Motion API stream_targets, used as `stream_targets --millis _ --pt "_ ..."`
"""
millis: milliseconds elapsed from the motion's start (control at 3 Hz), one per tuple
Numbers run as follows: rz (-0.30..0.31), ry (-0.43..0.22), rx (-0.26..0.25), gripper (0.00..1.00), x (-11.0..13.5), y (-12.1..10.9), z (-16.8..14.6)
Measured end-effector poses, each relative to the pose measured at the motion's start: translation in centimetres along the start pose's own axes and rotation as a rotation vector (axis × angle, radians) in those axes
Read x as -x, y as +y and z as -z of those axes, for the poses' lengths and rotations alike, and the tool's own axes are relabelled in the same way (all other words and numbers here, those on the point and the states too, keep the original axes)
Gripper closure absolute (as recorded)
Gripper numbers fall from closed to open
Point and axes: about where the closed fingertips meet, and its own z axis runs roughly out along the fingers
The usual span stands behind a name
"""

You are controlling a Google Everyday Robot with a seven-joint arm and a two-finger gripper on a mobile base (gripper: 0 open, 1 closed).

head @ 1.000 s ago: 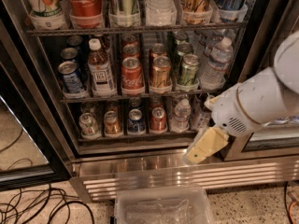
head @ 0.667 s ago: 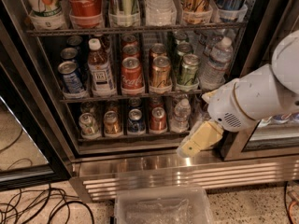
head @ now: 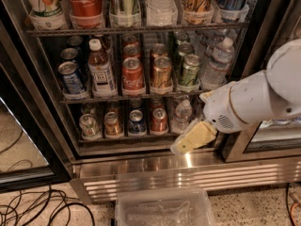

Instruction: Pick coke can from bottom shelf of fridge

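The coke can (head: 159, 120), small, red and silver-topped, stands upright on the bottom shelf (head: 123, 138) of the fridge (head: 188, 172). It is fourth from the left, between a blue can (head: 137, 122) and a water bottle (head: 182, 116). My gripper (head: 189, 141), cream-coloured at the end of the white arm (head: 249, 100), hangs in front of the shelf's right end. It is just right of and slightly below the coke can, apart from it, with the water bottle behind it.
A gold-orange can (head: 113, 125) and a silver can (head: 88, 126) stand left on the same shelf. The rack above holds a bigger Coca-Cola can (head: 132, 76) and other drinks. A clear plastic bin (head: 164, 210) sits on the floor below. Cables (head: 37, 206) lie at lower left.
My gripper has moved left, closer to the right end of the bottom shelf. The cans have not moved.
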Motion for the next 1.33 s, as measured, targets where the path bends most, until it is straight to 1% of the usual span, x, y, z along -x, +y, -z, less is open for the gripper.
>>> stream_targets --millis 333,667,1000,1333 --pt "-0.071 -0.086 -0.007 0.00 -0.7 0.3 -4.3" --pt "-0.137 -0.149 -0.020 0.00 -1.9 1.4 -8.7" --pt "-0.219 -0.207 -0.033 0.00 -2.8 3.0 -12.6" --pt "-0.222 -0.246 -0.099 0.00 -1.9 1.6 -12.7"
